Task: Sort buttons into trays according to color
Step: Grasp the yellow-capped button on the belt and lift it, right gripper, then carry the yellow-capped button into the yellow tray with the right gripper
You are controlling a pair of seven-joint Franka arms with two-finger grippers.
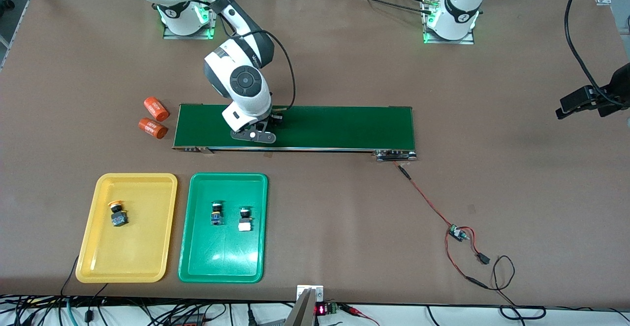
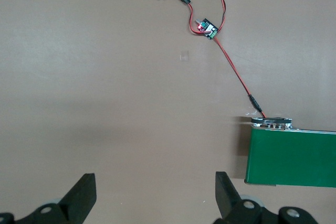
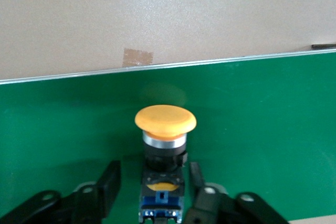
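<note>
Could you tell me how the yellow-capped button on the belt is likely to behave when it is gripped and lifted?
The yellow-capped button looks rigid, so it probably won't deform between the right gripper fingers. Its wide cap over a narrower body suggests it may tip if nudged on the conveyor belt. It looks small, probably light.

Robotics lab: conveyor belt [image 1: 315, 126], loose wiring [image 1: 433, 208]

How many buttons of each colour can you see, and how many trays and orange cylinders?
Yellow-capped buttons: 2, in the yellow tray and on the belt
Green-tray buttons: 2
Trays: 2, yellow, green
Orange cylinders: 2
Total: 8
</note>
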